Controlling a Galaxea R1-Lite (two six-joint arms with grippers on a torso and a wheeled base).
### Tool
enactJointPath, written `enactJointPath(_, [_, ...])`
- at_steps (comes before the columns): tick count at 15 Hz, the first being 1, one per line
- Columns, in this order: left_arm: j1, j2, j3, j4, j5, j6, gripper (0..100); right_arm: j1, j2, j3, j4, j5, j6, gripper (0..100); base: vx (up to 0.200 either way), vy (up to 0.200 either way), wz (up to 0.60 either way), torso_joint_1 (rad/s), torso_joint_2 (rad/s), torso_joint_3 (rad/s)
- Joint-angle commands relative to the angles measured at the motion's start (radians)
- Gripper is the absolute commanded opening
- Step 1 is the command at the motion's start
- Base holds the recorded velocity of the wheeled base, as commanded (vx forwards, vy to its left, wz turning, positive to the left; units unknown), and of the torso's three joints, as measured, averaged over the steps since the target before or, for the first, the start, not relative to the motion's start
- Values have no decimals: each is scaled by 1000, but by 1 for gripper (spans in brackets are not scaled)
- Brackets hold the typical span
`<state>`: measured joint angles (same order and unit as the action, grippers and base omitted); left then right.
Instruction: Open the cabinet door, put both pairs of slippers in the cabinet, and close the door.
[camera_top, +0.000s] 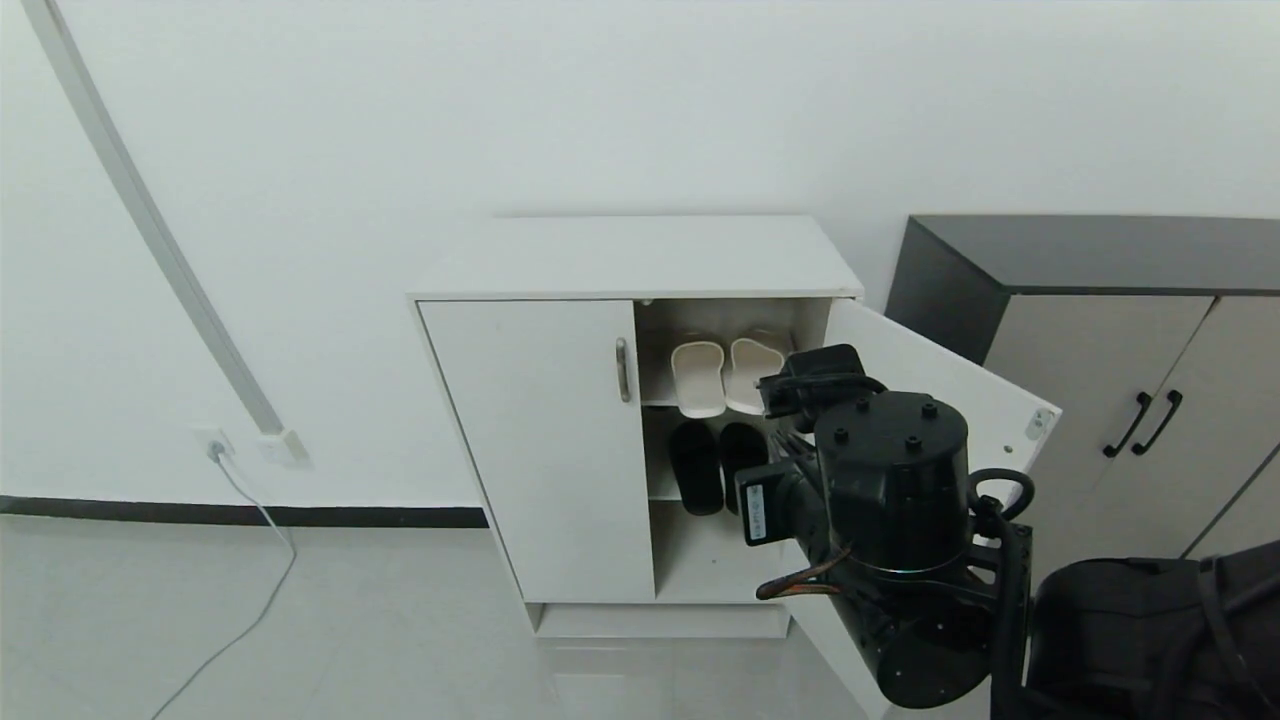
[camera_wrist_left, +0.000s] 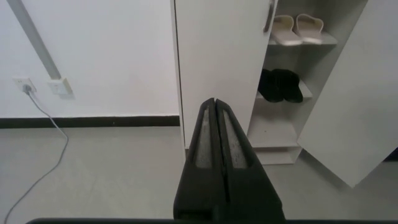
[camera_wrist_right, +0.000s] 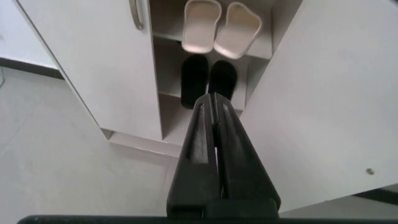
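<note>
1. Slippers: white pair (camera_wrist_right: 222, 26) on upper shelf (camera_top: 655, 403), black pair (camera_wrist_right: 208, 79) on middle shelf (camera_top: 660, 497), just beyond right jaws' tips.
2. Cabinet door (camera_wrist_right: 336, 93) open beside right jaws.
3. Left jaws and right jaws closed, holding nothing.

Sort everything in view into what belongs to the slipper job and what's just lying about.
Job: white cabinet, its open door, white slippers on the upper shelf, black slippers below.
Lying about: dark cabinet, wall socket, cable.

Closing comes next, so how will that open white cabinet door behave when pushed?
The open white flat-panel cabinet door looks stiff, so it probably won't flex. Hinged to the white cabinet, it should swing shut, not slide.
</note>
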<state>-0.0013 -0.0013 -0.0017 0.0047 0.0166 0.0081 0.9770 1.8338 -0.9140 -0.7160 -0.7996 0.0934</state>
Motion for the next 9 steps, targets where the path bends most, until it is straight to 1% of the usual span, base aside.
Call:
enactJointPath(1, [0, 1, 0, 0, 0, 0, 0, 0, 4, 0, 0, 0, 0, 0, 0, 0, 0, 207, -525, -310])
enactJointPath(5, [0, 1, 0, 0, 0, 0, 0, -6, 2, -2, 0, 0, 0, 0, 0, 0, 0, 227, -536, -314])
enactJointPath(9, [0, 1, 0, 0, 0, -2, 0, -32, 16, 0, -2, 0, 2, 0, 0, 0, 0, 256, -581, -323])
